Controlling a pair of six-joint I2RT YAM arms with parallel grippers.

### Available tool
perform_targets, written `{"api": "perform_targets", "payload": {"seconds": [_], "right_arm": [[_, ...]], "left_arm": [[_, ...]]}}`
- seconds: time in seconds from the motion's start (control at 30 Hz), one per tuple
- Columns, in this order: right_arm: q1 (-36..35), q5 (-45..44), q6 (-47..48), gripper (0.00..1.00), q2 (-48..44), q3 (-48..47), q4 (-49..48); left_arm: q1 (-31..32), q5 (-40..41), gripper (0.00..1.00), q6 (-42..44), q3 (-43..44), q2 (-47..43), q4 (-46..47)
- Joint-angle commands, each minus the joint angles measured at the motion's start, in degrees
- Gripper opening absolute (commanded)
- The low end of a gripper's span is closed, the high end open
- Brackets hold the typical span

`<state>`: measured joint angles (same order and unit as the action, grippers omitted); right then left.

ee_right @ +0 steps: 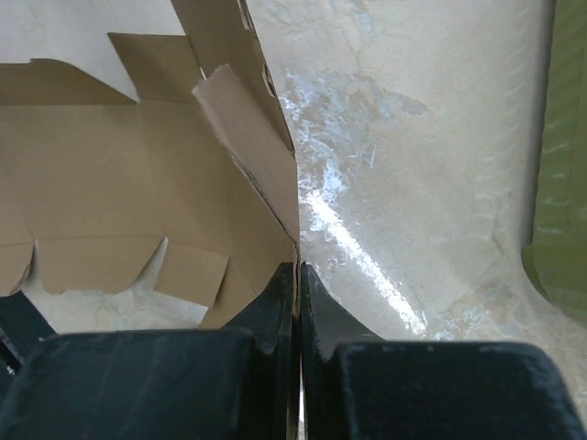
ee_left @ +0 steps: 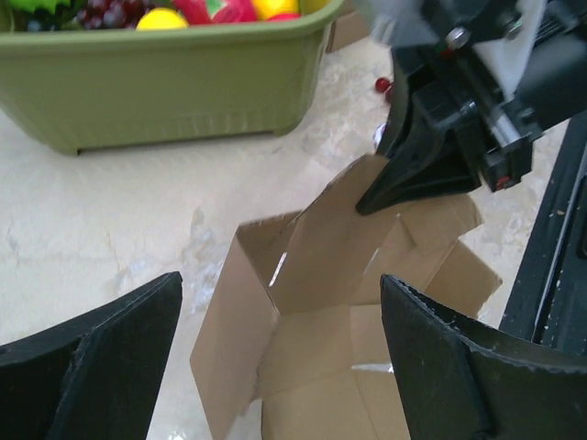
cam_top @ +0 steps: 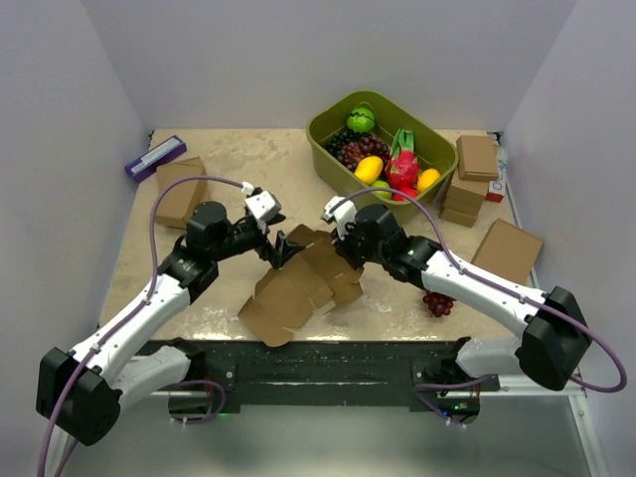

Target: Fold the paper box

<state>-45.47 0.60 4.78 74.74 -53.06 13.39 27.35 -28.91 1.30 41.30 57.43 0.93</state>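
Pinching paper box (cam_top: 296,288) flap, right gripper (ee_right: 298,272) clamped; left gripper (ee_left: 280,280) apart (box just ahead).

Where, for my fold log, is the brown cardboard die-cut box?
Top view: the brown cardboard die-cut box sits front-centre, between the open left claw and the right claw pinching its flap.

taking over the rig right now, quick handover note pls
The left pincer is open, close by the paper box, holding nothing.
The right pincer is shut on a raised panel of the box.
The box is held up off the table, still mostly unfolded, between the arms near the front edge.
Done: one panel lifted, creases started.
Left: raise the other walls, tuck the flaps, close it.
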Motion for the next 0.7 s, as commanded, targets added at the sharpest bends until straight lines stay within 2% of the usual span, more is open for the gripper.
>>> {"api": "perform_targets", "payload": {"seconds": [0.0, 0.23, 0.47, 0.57, 0.67], "right_arm": [[-1.0, 4.6, 1.5, 0.0, 0.2, -3.5, 2.5], [-1.5, 8.5, 1.6, 0.0, 1.3, -5.7, 5.2], [-1.5, 9.3, 1.9, 0.0, 1.5, -6.9, 6.5], [-1.6, 9.6, 2.2, 0.0, 1.7, -7.2, 6.7], [-1.8, 9.7, 2.3, 0.0, 2.3, -7.6, 7.0]], "left_arm": [[0.1, -5.6, 0.93, 1.8, -0.8, -0.2, 7.2], [0.4, -8.6, 0.93, 1.4, 0.4, 3.1, 9.8], [2.4, -12.4, 0.91, 1.9, 1.1, 7.3, 8.6], [3.0, -13.1, 0.83, 1.9, 2.1, 9.0, 7.9], [3.3, -13.1, 0.69, 2.0, 3.1, 10.4, 7.2]]}}
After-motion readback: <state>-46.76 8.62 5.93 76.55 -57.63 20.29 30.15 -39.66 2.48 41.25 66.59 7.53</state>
